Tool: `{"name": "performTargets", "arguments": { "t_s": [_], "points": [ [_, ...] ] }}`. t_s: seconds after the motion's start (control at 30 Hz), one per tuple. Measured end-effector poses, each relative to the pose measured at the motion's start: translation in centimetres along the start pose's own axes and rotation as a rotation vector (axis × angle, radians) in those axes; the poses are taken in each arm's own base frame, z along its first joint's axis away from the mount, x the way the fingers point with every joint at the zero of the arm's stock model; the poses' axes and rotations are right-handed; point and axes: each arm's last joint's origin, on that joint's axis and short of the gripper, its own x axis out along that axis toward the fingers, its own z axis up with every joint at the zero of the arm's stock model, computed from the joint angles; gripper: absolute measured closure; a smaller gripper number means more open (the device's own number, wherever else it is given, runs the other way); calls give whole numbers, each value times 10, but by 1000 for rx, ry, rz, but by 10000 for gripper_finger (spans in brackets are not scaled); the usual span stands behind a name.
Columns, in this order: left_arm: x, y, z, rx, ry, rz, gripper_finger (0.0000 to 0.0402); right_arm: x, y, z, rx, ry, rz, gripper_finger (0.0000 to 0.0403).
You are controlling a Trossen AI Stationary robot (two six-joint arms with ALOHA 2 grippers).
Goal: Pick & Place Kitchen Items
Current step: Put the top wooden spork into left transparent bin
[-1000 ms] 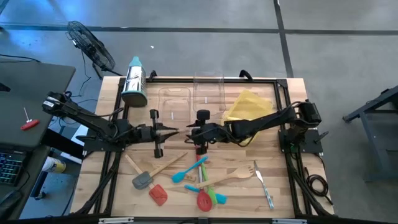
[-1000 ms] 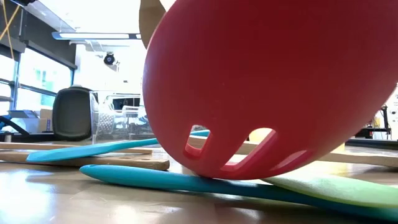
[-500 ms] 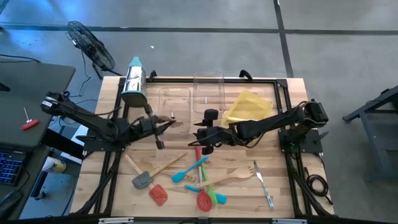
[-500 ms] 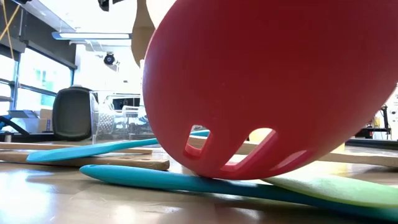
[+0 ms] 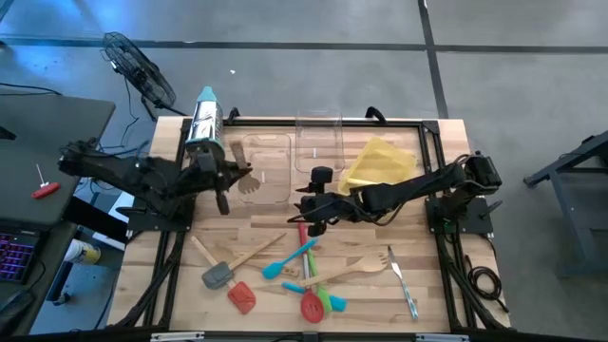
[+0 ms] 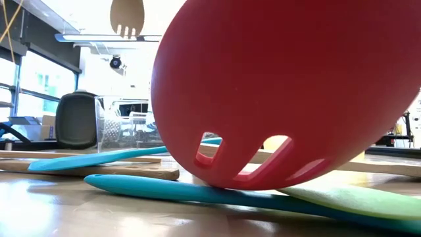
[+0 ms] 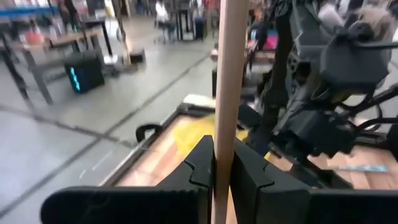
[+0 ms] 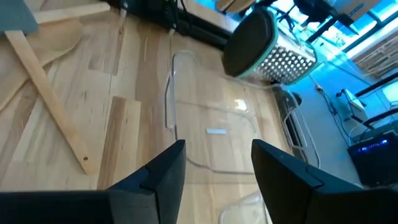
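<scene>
My left gripper (image 5: 231, 175) is shut on a wooden fork (image 5: 249, 183), raised over the left end of a clear tray (image 5: 269, 155). The fork's head (image 6: 127, 16) shows high in the low view, tines down. My right gripper (image 5: 306, 203) is open and empty near the table's middle; its fingers (image 8: 163, 177) frame the clear tray (image 8: 211, 134). Other utensils lie flat on the near half: a grey spatula (image 5: 217, 275), red spatula (image 5: 241, 297), teal spatula (image 5: 290, 258), red slotted spoon (image 5: 312, 307), another wooden fork (image 5: 366, 269) and metal cutlery (image 5: 403, 282). My left gripper pinches the wooden fork's handle (image 7: 226, 118) between its two fingers (image 7: 200, 167), which lie across the handle. The fork is lifted clear of the table, with its head hanging tines down above the clear tray.
A steel grater with a teal top (image 5: 204, 123) lies at the far left, close to my left gripper. A second clear tray (image 5: 318, 136) and a yellow tray (image 5: 380, 161) stand at the far side. The red slotted spoon (image 6: 283, 92) fills the low view.
My left gripper has swung from the table's middle toward the far left, turning as it went and carrying the wooden fork up and over the clear tray. The fork's head has risen high in the low view. My right gripper shifted slightly to the right, then held.
</scene>
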Motion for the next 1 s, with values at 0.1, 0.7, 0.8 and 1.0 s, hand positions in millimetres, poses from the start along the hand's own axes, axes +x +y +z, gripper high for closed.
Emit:
{"name": "performTargets", "arguments": {
  "t_s": [0.1,0.7,0.8,1.0],
  "points": [
    [8,8,8,-25,78,26,381,0,-1,2,-3,-23,-6,227],
    [90,89,-13,-123,320,-179,381,-5,7,11,19,-107,47,227],
    [95,93,-26,-133,340,-170,381,-6,9,11,13,-104,54,227],
    [103,93,-51,-144,341,-199,381,-7,10,11,1,-105,55,227]
  ]
}}
